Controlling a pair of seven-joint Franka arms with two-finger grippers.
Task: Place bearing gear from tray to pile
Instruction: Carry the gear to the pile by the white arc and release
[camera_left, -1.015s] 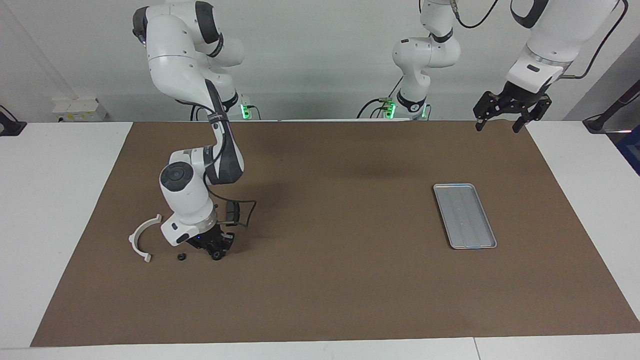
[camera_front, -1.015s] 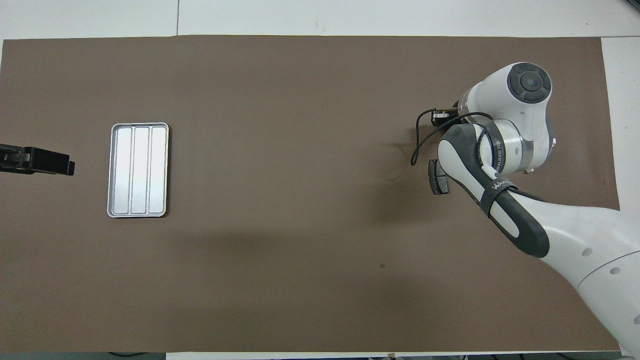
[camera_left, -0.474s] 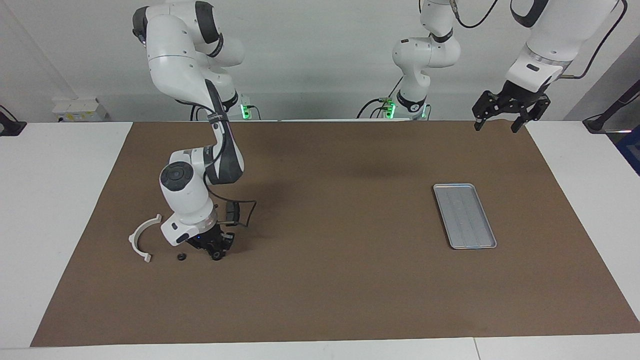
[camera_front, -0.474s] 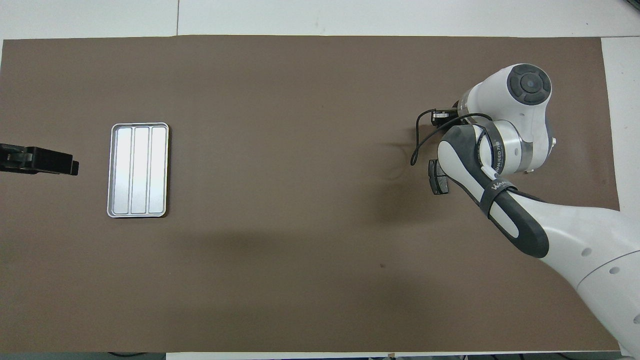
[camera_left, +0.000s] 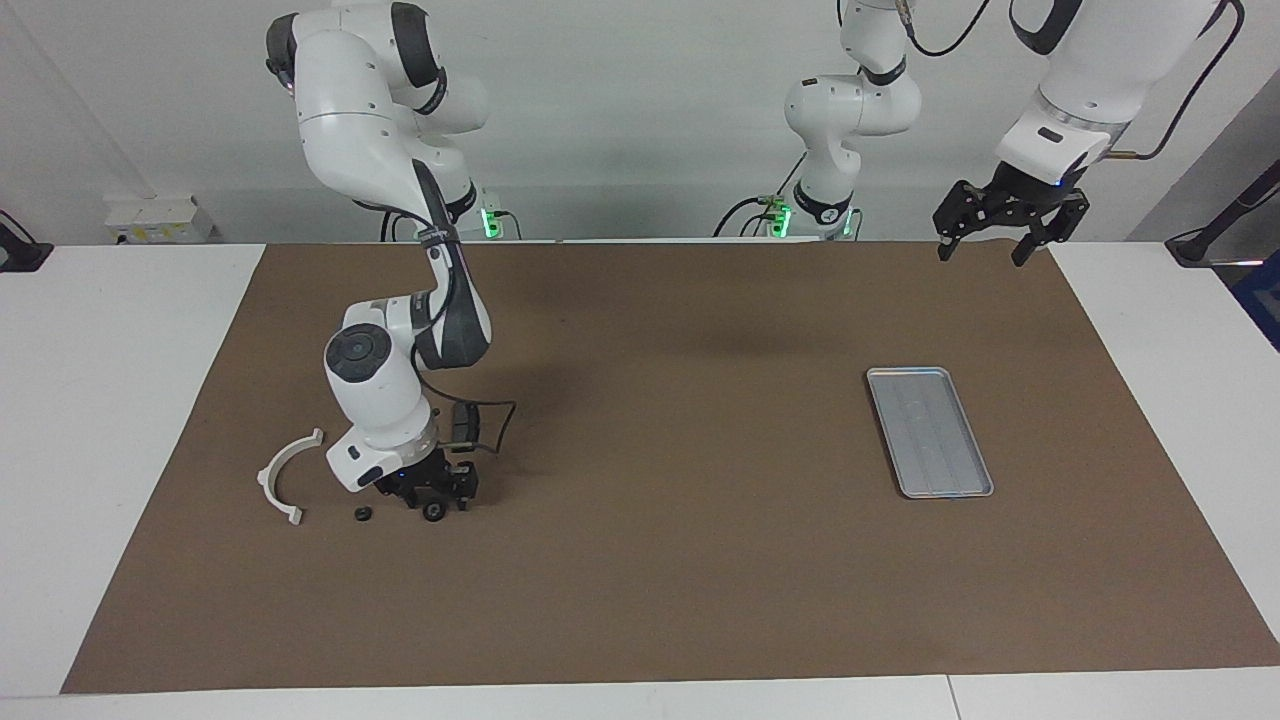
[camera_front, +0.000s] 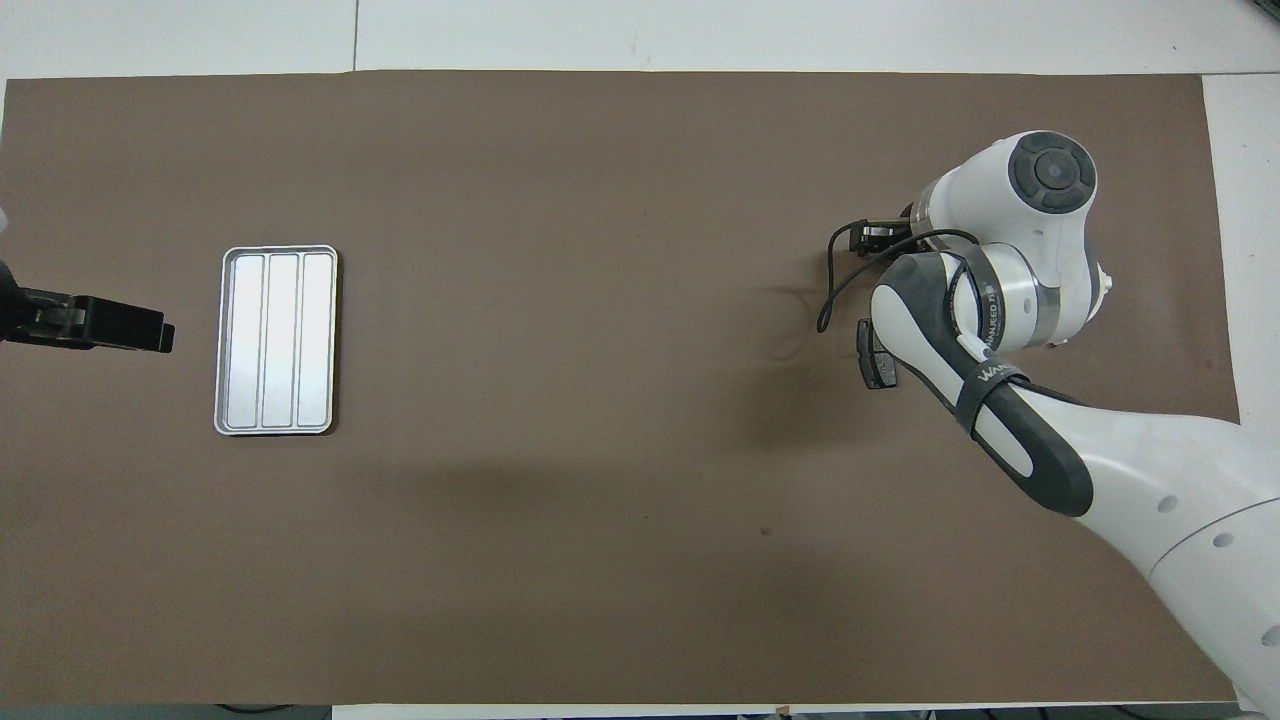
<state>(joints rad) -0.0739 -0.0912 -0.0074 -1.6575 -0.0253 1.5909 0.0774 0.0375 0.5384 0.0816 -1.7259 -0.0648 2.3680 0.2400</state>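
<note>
Down in the lower left of the facing view, the right gripper (camera_left: 434, 497) sits low over the brown paper mat (camera_left: 700, 560). Its fingers are spread apart, with nothing clamped between them. The small dark round bearing gear (camera_left: 433, 513) lies on the mat right under the gap. That looks to me like the drop-off step at the pile.

To finish it well, I'd want the gripper lifted straight up, fingers kept wide, so neither tip clips the gear and sends it rolling. It is a round little thing and would wander easily. There is also a tiny black round part (camera_left: 362, 515) just beside it. The white plastic half-ring bracket (camera_left: 285, 470) is a bit further toward the frame's left edge, so any sideways swing risks scattering the group. In the overhead view, a dark grey brake pad (camera_front: 878, 358) peeks out at the edge of the arm, right of centre. The rest of the pile is hidden under the arm there.

The flat silver-grey ribbed metal tray (camera_left: 930, 432) lies in the right half of the facing view, well apart from the pile. It is empty, with only its bare ribbed floor showing.

The left gripper (camera_left: 980, 250) waits high in the upper right, open and holding nothing.
</note>
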